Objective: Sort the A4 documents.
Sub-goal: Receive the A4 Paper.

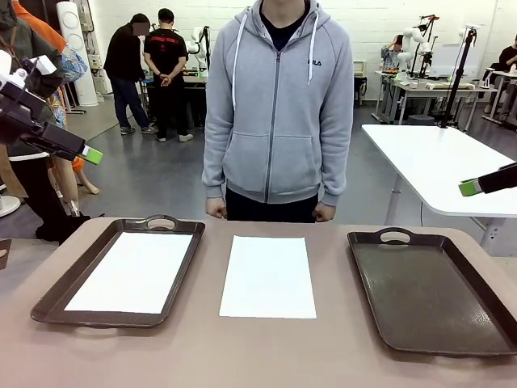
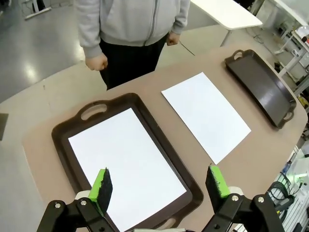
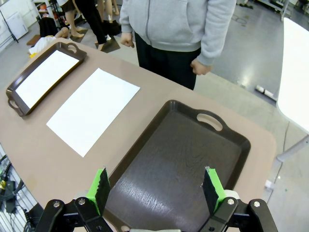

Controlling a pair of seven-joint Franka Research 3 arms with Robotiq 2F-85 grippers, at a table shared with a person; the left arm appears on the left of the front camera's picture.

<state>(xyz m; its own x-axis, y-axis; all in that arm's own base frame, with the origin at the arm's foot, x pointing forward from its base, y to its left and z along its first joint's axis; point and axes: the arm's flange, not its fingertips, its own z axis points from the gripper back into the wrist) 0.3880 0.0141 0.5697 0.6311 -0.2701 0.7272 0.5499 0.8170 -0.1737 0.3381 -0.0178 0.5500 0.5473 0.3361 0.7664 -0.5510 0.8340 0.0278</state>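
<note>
One white A4 sheet point(image 1: 268, 276) lies flat on the bare table between the two trays, also seen from above as the sheet point(image 2: 206, 115) point(image 3: 93, 109). A second sheet point(image 1: 132, 271) point(image 2: 126, 166) point(image 3: 43, 77) rests inside the left dark brown tray point(image 1: 179, 267). My left gripper point(image 1: 90, 155) hangs high above the table's left edge, open, with nothing between its green pads point(image 2: 102, 187). My right gripper point(image 1: 470, 187) hovers high at the right, open over the empty right tray point(image 1: 428, 291) point(image 3: 178, 159).
A person in a grey hoodie point(image 1: 277, 105) stands at the far edge, both hands point(image 1: 216, 208) down by the table rim. A white table point(image 1: 440, 162) stands behind at the right. Other people stand farther back.
</note>
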